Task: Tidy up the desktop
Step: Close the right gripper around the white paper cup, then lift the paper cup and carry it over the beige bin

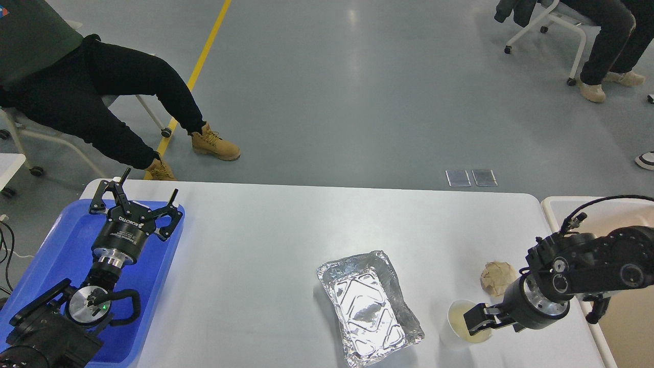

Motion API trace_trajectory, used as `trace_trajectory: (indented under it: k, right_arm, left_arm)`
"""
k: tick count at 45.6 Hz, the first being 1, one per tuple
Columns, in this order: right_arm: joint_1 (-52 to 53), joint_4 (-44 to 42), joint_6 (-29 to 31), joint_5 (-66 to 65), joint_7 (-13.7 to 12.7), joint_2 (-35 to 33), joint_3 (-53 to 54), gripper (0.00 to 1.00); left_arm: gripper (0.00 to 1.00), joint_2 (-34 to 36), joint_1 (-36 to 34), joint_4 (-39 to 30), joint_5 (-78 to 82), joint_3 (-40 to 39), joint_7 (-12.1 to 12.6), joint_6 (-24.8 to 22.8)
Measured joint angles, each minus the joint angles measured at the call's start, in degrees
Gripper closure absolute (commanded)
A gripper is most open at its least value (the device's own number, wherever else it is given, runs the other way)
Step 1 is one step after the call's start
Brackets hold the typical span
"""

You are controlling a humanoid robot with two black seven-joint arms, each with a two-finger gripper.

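The desktop [286, 230] is a large pale grey-white tabletop. On it lie an empty foil tray [368, 306], a white paper cup [454, 321] holding a pale liquid, and a crumpled brown paper ball [496, 277]. My right gripper [474, 323] is at the cup's right rim, over its opening; its dark fingers cannot be told apart. The paper ball lies just behind that arm's wrist. My left gripper [142, 197] is open and empty above the far end of the blue tray [56, 245].
A cream-rimmed beige bin [554, 204] stands off the desktop's right edge, under my right arm. A seated person's legs and boots [214, 145] are beyond the far left corner. Another seated person is at the far right.
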Motion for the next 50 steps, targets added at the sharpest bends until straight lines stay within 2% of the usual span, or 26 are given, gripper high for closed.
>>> trace_trajectory:
  k: [3, 4, 6, 40, 50]
  right_arm:
    - [-0.29, -0.13, -0.23, -0.67, 0.61, 0.19, 0.03, 0.69]
    - [-0.36, -0.16, -0.29, -0.86, 0.79, 0.23, 0.03, 0.76]
    - [-0.52, -0.22, -0.46, -1.34, 1.08, 0.33, 0.03, 1.0]
    - [1.44, 0.46, -1.68, -2.42, 3.38, -0.79, -0.73, 1.0]
    - [8.32, 2.94, 3.13, -1.67, 4.71, -4.93, -1.72, 1.0]
  left_arm:
    - [0.01, 0.0, -0.01, 0.0, 0.0, 0.0, 0.0, 0.0]
    - [0.01, 0.0, -0.01, 0.0, 0.0, 0.0, 0.0, 0.0]
    - [0.01, 0.0, -0.03, 0.0, 0.0, 0.0, 0.0, 0.0]
    - [0.01, 0.0, -0.07, 0.0, 0.0, 0.0, 0.0, 0.0]
    - [0.01, 0.0, -0.08, 0.0, 0.0, 0.0, 0.01, 0.0]
